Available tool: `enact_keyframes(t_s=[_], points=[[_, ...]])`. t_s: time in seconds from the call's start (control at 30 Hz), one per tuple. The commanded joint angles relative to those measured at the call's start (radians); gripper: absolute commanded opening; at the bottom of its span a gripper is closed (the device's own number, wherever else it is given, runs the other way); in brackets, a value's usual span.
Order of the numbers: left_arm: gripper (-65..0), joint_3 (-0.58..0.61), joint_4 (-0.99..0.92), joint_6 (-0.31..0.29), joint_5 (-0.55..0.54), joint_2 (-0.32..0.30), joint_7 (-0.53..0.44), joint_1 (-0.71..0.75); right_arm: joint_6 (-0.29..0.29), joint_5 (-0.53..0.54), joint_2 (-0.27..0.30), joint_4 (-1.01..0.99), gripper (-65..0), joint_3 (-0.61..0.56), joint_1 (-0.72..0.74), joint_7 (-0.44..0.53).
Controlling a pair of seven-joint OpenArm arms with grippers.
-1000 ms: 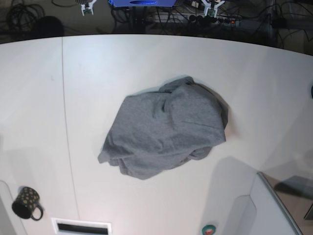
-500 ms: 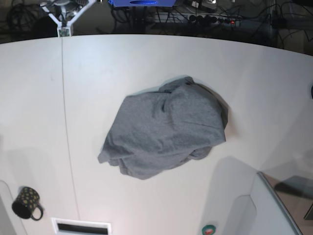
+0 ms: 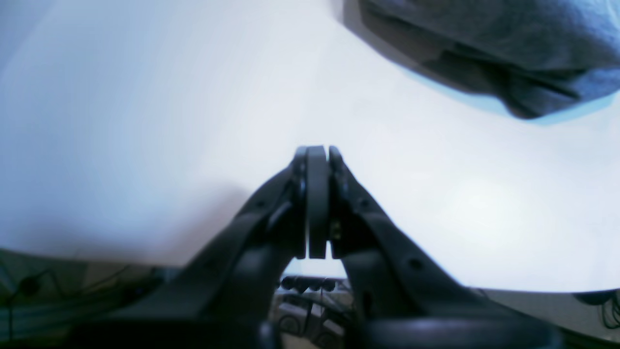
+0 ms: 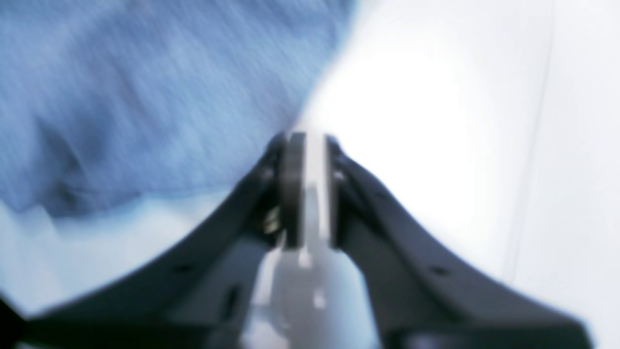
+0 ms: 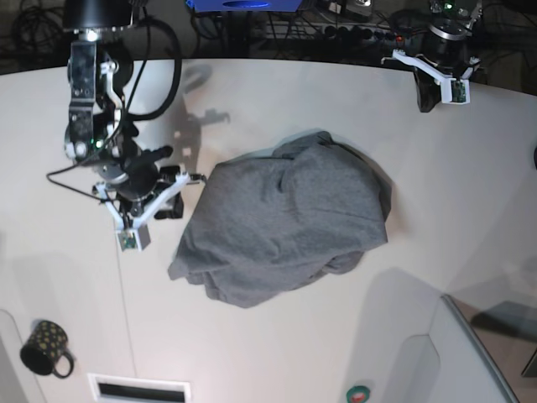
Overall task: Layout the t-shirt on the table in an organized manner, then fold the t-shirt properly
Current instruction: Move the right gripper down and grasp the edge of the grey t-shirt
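Note:
The heather-grey t-shirt lies crumpled in a heap on the middle of the white table. My right gripper is slightly open and empty, low over the table just beside the shirt's left edge. In the blurred right wrist view its slightly parted tips sit at the border of the shirt. My left gripper is shut and empty near the table's far right edge, well away from the shirt. In the left wrist view its tips hang over bare table, with the shirt at the top right.
A black dotted mug stands at the front left. A raised white panel with a grey edge fills the front right corner, with a small green button beside it. A white slotted plate lies at the front edge. A dark seam crosses the table's left part.
Both arms have come into the base view: the right arm swung down to the shirt's left edge, the left arm reached over the far right edge. The shirt has not moved.

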Motion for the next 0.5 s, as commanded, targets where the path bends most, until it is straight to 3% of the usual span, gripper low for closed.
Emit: enact_keyframes(t_s=[0.0,0.1,0.13,0.33,0.47], points=[[-65.0,-0.028,0.008,0.008,-0.006,-0.003,-0.018,0.013,0.002,0.027,0.008,-0.034,-42.0,0.015,0.04,0.018],[-65.0,-0.084,0.002,0.008,-0.006,-0.003,-0.018,0.013,0.003,0.1,0.016,-0.183,-20.3,0.02,0.134,0.027],[-65.0,-0.111,-0.004,0.008,-0.006,-0.003,-0.018,0.013,0.005,0.107,0.018,-0.229,-16.4,0.021,0.169,0.029],[-65.0,-0.182,-0.081,0.008,-0.006,-0.001,-0.018,-0.045,0.005,0.108,0.037,-0.459,-23.6,0.017,0.297,0.148],[-63.0,-0.18,-0.1,0.008,-0.006,0.0,-0.018,-0.062,0.005,0.108,0.037,-0.628,-24.5,0.017,0.375,0.208]])
